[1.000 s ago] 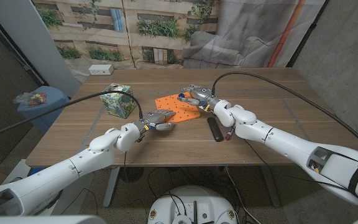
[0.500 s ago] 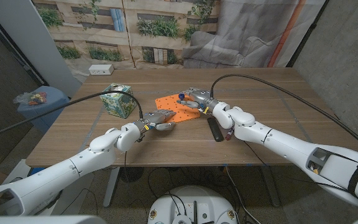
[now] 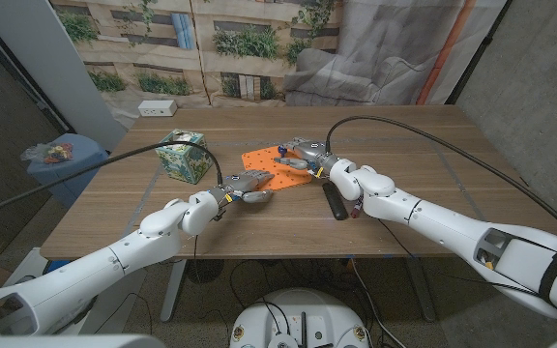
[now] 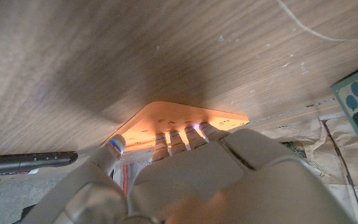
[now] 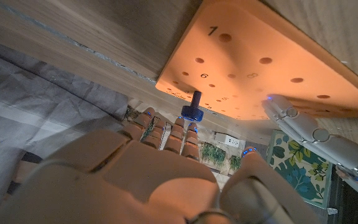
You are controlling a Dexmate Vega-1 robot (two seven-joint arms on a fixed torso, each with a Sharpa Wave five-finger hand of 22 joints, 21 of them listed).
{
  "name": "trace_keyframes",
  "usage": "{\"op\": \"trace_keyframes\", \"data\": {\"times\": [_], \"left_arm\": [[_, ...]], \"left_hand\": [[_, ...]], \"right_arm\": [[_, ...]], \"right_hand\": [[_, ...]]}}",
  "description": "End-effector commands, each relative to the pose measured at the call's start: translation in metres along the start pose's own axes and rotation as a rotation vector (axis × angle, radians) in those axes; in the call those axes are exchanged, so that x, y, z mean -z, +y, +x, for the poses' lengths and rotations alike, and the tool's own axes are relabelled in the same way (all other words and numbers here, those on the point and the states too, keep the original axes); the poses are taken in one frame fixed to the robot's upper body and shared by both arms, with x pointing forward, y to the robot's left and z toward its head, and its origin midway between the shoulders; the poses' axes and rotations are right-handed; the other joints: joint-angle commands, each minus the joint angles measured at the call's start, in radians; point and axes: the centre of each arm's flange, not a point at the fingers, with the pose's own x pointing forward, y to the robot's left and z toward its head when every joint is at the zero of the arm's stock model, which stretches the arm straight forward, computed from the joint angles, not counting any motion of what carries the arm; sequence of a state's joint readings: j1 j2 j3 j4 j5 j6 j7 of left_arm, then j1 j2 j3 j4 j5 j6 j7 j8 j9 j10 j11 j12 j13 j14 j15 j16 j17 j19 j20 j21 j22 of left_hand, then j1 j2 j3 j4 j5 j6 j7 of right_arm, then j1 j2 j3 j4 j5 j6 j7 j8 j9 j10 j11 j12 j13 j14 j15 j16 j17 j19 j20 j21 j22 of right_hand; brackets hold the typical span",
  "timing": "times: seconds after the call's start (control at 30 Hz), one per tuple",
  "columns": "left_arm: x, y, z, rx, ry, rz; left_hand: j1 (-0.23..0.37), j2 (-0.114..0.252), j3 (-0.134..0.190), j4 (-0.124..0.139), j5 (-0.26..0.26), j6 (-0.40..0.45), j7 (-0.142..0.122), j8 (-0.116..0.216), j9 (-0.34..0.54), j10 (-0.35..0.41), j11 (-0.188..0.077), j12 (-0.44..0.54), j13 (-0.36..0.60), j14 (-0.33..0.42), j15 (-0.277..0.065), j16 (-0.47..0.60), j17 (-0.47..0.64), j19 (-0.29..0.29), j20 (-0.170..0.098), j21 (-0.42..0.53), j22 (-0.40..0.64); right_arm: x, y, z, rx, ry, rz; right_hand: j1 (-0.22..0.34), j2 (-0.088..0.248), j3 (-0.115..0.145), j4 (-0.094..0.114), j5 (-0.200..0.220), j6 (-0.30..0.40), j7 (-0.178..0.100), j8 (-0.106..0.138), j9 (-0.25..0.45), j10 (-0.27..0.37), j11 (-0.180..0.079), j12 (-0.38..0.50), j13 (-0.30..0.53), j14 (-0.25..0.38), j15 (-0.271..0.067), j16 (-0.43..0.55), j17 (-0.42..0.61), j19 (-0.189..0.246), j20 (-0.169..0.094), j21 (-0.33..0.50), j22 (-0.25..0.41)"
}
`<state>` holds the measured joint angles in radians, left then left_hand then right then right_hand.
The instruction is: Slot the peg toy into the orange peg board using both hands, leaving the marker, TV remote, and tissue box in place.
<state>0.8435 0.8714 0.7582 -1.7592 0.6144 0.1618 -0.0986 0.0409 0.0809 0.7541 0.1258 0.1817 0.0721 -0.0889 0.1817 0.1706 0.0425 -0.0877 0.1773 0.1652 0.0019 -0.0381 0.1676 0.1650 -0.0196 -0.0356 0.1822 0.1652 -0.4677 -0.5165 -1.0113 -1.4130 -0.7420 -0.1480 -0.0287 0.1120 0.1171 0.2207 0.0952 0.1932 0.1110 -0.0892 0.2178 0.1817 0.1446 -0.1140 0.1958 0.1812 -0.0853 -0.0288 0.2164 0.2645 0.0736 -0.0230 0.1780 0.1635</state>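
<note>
One blue peg toy [image 5: 195, 107], standing by the fingers [image 5: 180, 134] of the open right hand [image 3: 307, 154], in the orange peg board [image 3: 278, 164] at frame centre in the head view. One board, flat on the bench [image 3: 424, 174], numbered holes visible. Left hand [image 3: 244, 186] at the board's near-left corner, fingers [image 4: 178, 138] pressed together on its edge. One TV remote [image 3: 334, 200] just right of the board; one tissue box [image 3: 183, 157] left, well apart. Open bench toward the far and right edges.
</note>
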Motion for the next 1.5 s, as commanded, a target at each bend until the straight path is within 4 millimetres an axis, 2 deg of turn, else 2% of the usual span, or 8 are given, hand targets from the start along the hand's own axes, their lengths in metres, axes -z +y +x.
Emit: {"op": "trace_keyframes", "data": {"times": [0.03, 1.5], "left_arm": [[0.0001, -0.0008, 0.0009, 0.006, -0.003, -0.002], [-0.0048, -0.0039, -0.0032, 0.003, -0.003, -0.004]], "left_hand": [[0.007, 0.092, 0.008, -0.002, -0.003, 0.033, 0.02, 0.008, 0.006, 0.04, 0.008, 0.005, 0.005, 0.045, -0.055, 0.009, 0.004, 0.012, -0.162, 0.01, 0.006], [0.004, 0.091, 0.012, 0.0, -0.003, 0.035, 0.02, 0.008, 0.006, 0.043, 0.007, 0.006, 0.005, 0.048, -0.056, 0.009, 0.004, 0.015, -0.161, 0.01, 0.006]], "right_arm": [[-0.0005, 0.002, 0.0012, -0.02, 0.009, -0.018], [-0.0057, 0.0073, 0.0022, -0.081, 0.025, -0.07]], "right_hand": [[-0.014, -0.003, 0.006, 0.007, 0.007, 0.018, -0.006, 0.001, 0.0, 0.011, -0.008, 0.001, 0.002, 0.004, 0.001, 0.0, 0.001, 0.0, -0.003, 0.005, 0.002], [-0.05, 0.001, 0.008, 0.023, 0.011, 0.065, -0.015, 0.002, 0.001, 0.045, -0.017, 0.003, 0.003, 0.022, -0.005, 0.006, -0.011, -0.005, 0.002, 0.006, 0.002]]}}
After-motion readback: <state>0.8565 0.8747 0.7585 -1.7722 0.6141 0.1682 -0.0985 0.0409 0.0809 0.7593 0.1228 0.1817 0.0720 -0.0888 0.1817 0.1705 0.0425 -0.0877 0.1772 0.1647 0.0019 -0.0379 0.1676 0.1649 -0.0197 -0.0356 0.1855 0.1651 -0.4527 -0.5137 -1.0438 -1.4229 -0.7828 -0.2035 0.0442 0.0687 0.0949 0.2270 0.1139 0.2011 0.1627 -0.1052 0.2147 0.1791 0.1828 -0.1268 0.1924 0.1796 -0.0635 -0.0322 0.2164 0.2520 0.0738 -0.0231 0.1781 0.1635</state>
